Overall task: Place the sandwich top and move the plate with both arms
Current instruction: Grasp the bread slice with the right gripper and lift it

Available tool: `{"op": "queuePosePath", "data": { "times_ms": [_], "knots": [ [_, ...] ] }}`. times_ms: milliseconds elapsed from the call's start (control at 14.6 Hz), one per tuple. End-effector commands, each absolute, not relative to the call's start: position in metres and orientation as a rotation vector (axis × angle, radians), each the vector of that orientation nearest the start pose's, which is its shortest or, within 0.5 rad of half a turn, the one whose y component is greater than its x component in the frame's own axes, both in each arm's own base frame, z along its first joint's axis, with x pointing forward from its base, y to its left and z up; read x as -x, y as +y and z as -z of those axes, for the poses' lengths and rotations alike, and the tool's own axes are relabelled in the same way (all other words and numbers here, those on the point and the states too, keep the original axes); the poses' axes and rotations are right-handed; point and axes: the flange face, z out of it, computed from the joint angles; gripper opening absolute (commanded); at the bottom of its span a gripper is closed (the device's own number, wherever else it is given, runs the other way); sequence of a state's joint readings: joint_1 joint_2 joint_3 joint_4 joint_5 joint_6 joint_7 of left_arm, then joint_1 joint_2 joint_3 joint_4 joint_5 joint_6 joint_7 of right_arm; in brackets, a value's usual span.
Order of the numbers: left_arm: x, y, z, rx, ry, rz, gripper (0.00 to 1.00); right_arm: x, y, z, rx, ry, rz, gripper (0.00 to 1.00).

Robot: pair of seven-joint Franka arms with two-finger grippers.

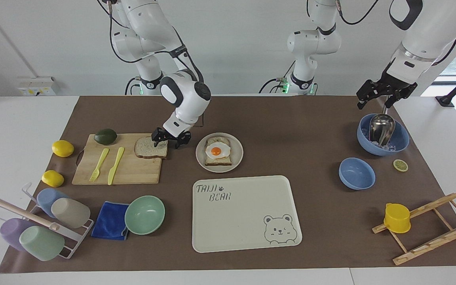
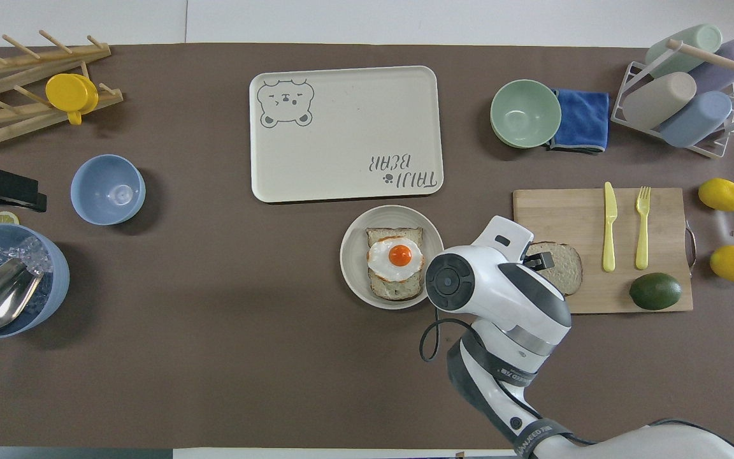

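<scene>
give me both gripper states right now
Left gripper: open, empty, over the ice bowl.
Right gripper: open at the plain bread slice's edge, not gripping.

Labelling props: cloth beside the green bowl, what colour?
Blue cloth, plain; clearest in the overhead view.

Place: a robotics lab staged as a kitchen.
Robots: white jointed arms (image 1: 180,95) mounted along the top of the frame, cables trailing from their bases.
Walls: bare white, with a socket box (image 1: 38,86) at the upper left.
Desk: a white desk (image 1: 22,130) covered by a brown mat (image 1: 291,126), frame centre.
Props: cutting board (image 1: 133,170), bear-print tray (image 1: 247,221), cup rack (image 1: 73,241) at the lower left, laid out like test pieces.
</scene>
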State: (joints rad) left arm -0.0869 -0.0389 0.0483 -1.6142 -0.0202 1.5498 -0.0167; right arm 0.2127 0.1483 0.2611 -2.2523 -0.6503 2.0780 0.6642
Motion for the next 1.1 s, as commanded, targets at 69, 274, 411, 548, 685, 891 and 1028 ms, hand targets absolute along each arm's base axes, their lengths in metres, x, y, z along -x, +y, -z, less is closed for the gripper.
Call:
{"op": "queuePosePath", "data": {
  "times_ms": [69, 274, 411, 548, 685, 891, 1028],
  "knots": [
    [-0.5350, -0.0198, -0.6267, 3.148, 0.046, -0.049, 1.00, -0.4614, 0.1887, -0.2784, -2.549, 0.275, -0.003, 0.88],
    [-0.5350, -0.0198, -0.6267, 3.148, 0.046, -0.049, 1.00, -0.4620, 0.1873, -0.2791, -2.549, 0.272, -0.003, 0.72],
    [-0.5350, -0.0198, -0.6267, 3.148, 0.046, -0.049, 1.00, -0.4613, 0.1862, -0.2780, -2.548, 0.271, 0.001, 0.62],
    [-0.5350, -0.0198, -0.6267, 3.148, 0.046, -0.049, 1.00, -0.4610, 0.1869, -0.2780, -2.548, 0.273, 0.001, 0.40],
    [-0.5350, -0.0198, -0.6267, 3.148, 0.046, -0.049, 1.00, -0.4610, 0.1869, -0.2780, -2.548, 0.270, 0.000, 0.00],
    [-0.5350, -0.0198, -0.6267, 3.148, 0.046, -0.049, 1.00, -0.4590, 0.1917, -0.2788, -2.540, 0.288, 0.003, 0.00],
    [-0.5350, -0.0198, -0.6267, 3.148, 0.046, -0.049, 1.00, -0.4647, 0.1949, -0.2866, -2.534, 0.290, -0.004, 0.00]
  ]
}}
